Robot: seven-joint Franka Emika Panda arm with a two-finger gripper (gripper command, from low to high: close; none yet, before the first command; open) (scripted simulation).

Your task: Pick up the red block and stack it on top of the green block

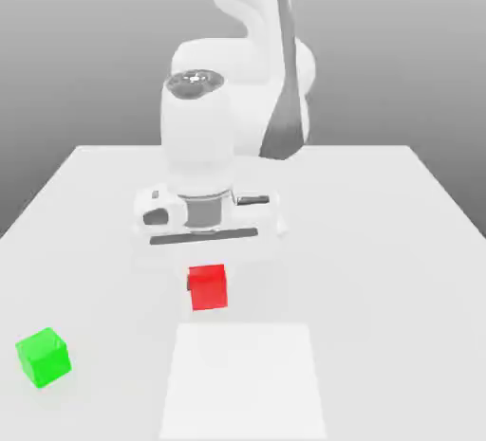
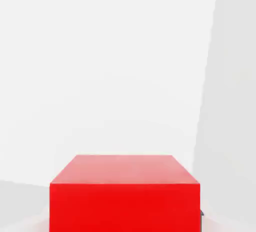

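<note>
The exterior view looks at me head-on from across the table (image 1: 399, 202), raised and tilted down, far enough to take in my arm, most of the tabletop and the green block (image 1: 44, 357) at the exterior view's left. My hand view rides on my wrist and faces down, very close to the red block (image 2: 125, 196). Both views share the red block (image 1: 208, 287) and the pale surface around it.
</note>
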